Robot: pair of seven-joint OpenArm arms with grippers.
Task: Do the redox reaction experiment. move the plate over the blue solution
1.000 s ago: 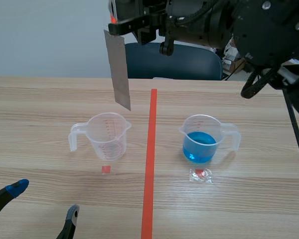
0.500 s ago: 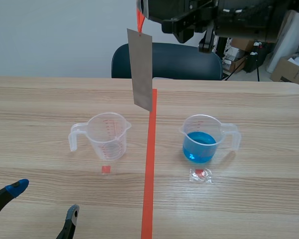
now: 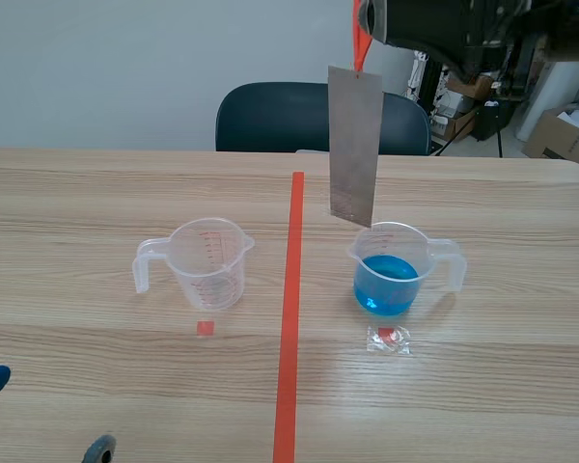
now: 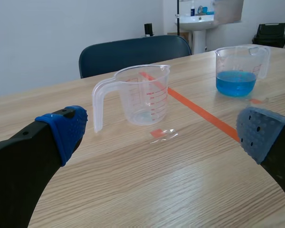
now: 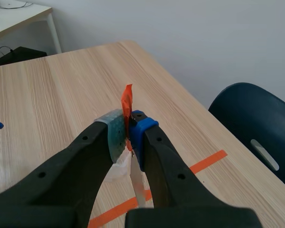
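Plate [image 5: 137, 187] shows its broad face below right gripper [image 5: 129, 137].

No legible text, brand or number anywhere. Only print in sight: a red graduated scale on the wall of each measuring cup [image 4: 141, 97], short tick lines with small figures beside them. Figures too small to read in both the left wrist and scene views. Cup of blue liquid [image 4: 236, 66]: it carries a scale too. Metal plate [image 3: 354, 145]: plain grey face, no marking made out.
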